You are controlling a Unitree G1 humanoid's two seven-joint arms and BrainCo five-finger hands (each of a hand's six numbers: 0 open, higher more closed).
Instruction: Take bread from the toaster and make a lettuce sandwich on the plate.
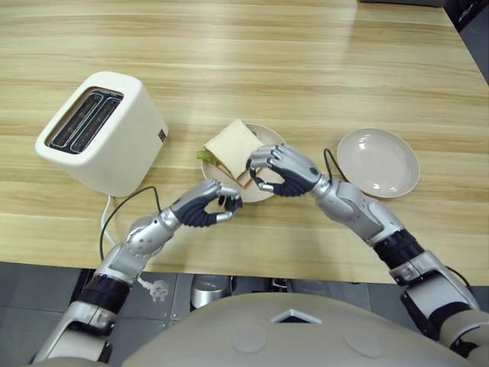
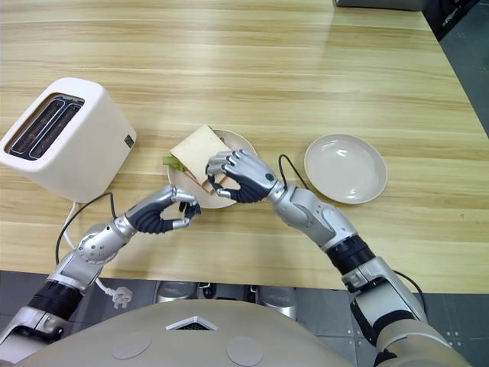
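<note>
A sandwich lies on the small plate (image 1: 263, 191) in the middle of the table, with its top bread slice (image 1: 231, 143) over green lettuce (image 1: 204, 155) that peeks out on the left. My right hand (image 1: 281, 170) is over the plate's near right side, fingers curled and pinching the slice's near corner. My left hand (image 1: 205, 206) hovers just in front of the plate's near left rim, fingers curled with nothing in them. The cream toaster (image 1: 114, 149) stands to the left, and both its slots (image 1: 84, 121) look dark and empty.
An empty beige plate (image 1: 378, 162) sits to the right of the sandwich plate. The toaster's white cord (image 1: 122, 205) loops toward the table's near edge behind my left forearm. Bare wooden tabletop stretches across the far half.
</note>
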